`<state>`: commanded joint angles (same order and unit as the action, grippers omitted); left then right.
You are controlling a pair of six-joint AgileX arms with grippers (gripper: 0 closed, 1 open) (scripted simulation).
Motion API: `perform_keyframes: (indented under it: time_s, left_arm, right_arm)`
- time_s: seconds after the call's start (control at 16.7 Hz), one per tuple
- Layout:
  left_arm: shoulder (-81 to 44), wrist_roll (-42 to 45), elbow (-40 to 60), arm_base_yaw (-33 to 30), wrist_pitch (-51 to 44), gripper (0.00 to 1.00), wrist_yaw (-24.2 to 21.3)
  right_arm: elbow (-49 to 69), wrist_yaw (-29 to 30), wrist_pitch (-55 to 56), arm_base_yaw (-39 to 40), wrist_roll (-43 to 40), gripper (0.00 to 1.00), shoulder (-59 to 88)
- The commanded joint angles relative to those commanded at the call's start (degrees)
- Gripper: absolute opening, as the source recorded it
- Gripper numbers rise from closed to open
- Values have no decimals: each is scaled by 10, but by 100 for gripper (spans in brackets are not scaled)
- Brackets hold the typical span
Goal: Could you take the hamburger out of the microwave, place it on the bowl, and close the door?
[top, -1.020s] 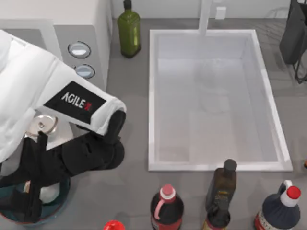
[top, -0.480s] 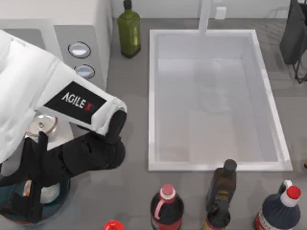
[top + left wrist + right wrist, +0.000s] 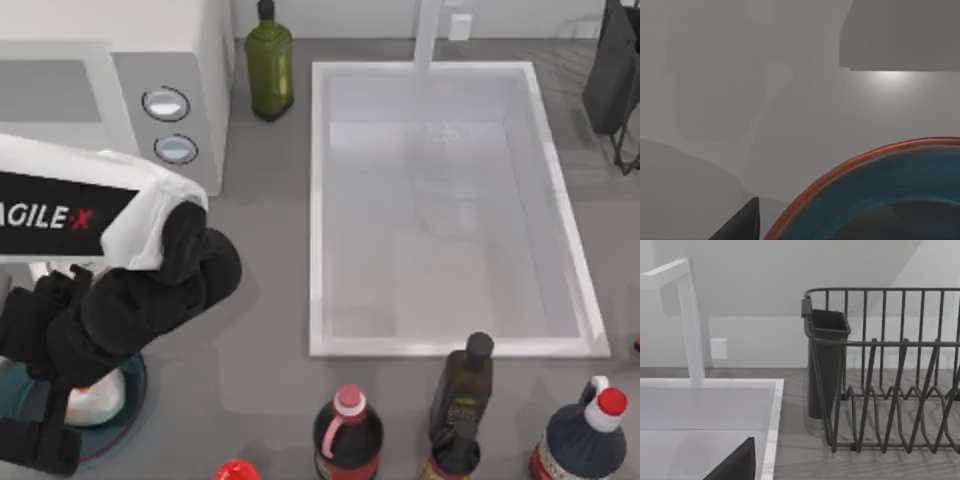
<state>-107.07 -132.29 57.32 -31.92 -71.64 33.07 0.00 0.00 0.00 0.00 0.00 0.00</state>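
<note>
Over the table's near left corner, top view first: the left gripper (image 3: 40,440) hangs above the bowl (image 3: 130,405), its black wrist covering most of it, and the hamburger (image 3: 95,405) sits inside the bowl, apart from the fingers as far as I can see; finger spread, cannot tell. Behind stands the white microwave (image 3: 120,70), its door (image 3: 60,95) flat against the front. Left wrist view: the bowl's (image 3: 880,180) reddish rim against grey table (image 3: 740,100). Right wrist view: a dark dish rack (image 3: 890,375) beside the white sink (image 3: 705,405).

Whitish hamburger (image 3: 95,403) resting in teal red-rimmed bowl (image 3: 132,400), white microwave (image 3: 110,80) behind, door (image 3: 60,90) shut
</note>
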Motion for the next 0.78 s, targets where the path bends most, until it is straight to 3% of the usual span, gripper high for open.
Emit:
perform_keyframes:
  time_s: [0.3,0.78]
  left_arm:
    - [287,230,-121,38,173,100,-102]
    - [731,720,-344,146,462,100,-248]
  right_arm:
    - [0,0,0,0,0,100,0]
    - [0,0,0,0,0,100,0]
